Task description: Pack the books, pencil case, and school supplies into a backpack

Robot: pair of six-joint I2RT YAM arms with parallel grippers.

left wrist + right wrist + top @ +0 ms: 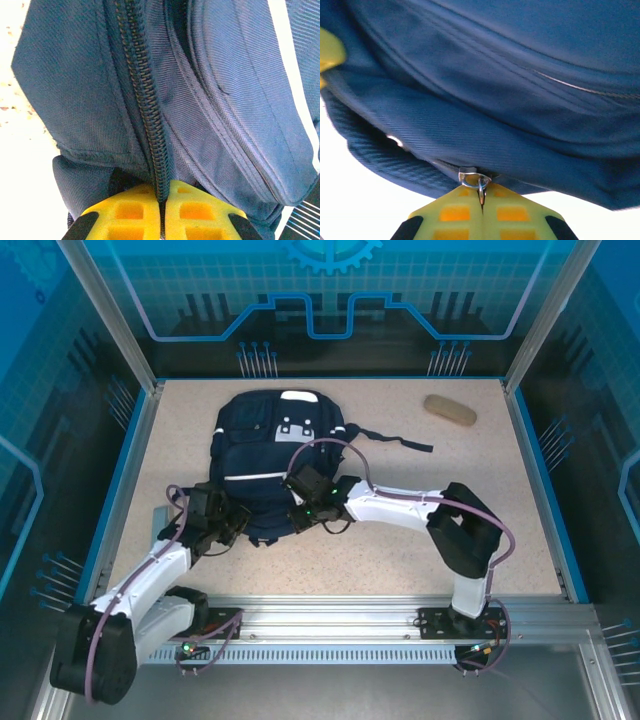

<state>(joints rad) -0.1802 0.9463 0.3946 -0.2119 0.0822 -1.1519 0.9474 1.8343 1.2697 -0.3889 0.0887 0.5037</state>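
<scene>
The backpack (268, 455) lies flat on the counter (400, 550), a little left of the middle. Its long axis runs from the far side toward the arms. The bottom end, with the white patches (296, 398), points to the far edge, and the top end lies nearest the arm bases. A thin white stripe (254, 477) crosses it from side to side. A dark strap (400, 441) trails off to the right across the counter.

The zipper (150, 115) that I can see from the left wrist has its teeth meshed. I cannot tell what, if anything, is inside the backpack.

The left fingers (152, 197) are at the backpack's near left corner. They are pressed together, with the zipper's line of teeth pinched between their yellow tips. The right fingers (475, 200) are at the near edge, right of the left ones. They are also clamped tight, and the small metal zipper pull (480, 181) is caught between their tips. The navy fabric bulges just above them.

The pencil case (450, 410) sits on the bare counter near the far right corner, well apart from the backpack. Its long axis runs roughly left to right, with the right end angled slightly toward the arms. Nothing is touching it.
</scene>
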